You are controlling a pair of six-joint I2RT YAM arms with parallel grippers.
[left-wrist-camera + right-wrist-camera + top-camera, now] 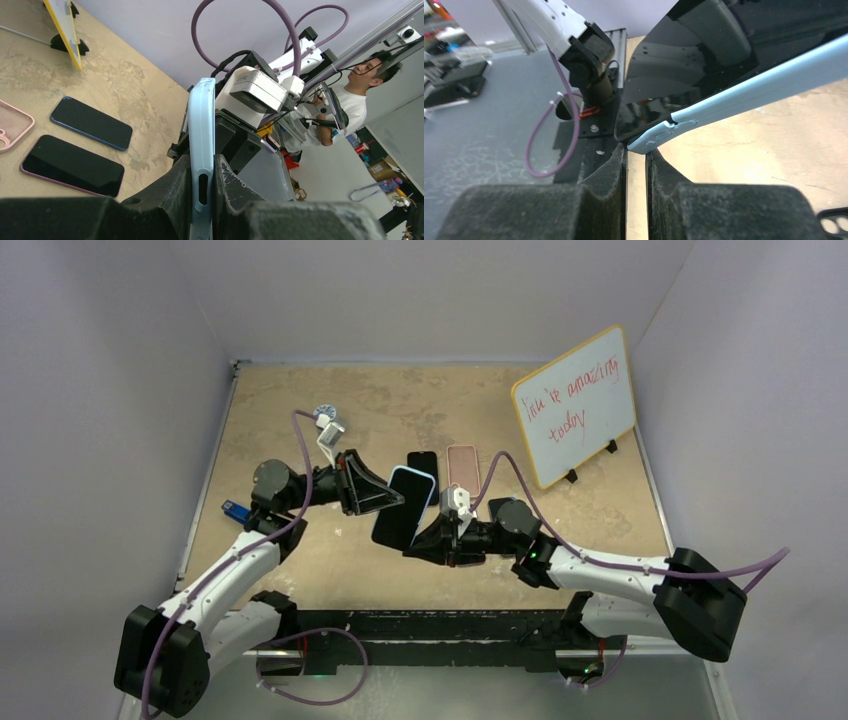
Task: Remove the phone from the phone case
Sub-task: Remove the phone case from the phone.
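Top external view showed the phone, in its light blue phone case, held off the tan counter at the middle of the scene, tilted with its screen up and its far end higher than its near end. The left gripper reached in from the left and met the case on its left long edge, while the right gripper came from the right to the near corner. In the left wrist view the left gripper had its fingers clamped on the phone case, which stood edge-on between them with a side slot just above the pads. In the right wrist view the right gripper had its fingers drawn to a narrow gap, and the corner of the phone case, with its side buttons, sat right at their tips, apparently pinched there; the dark glass of the phone rose above that blue rim. On the counter just beyond the held phone lay a black phone and, beside it to the right, a pink phone case. A yellow-framed whiteboard with red handwriting stood propped at the far right.
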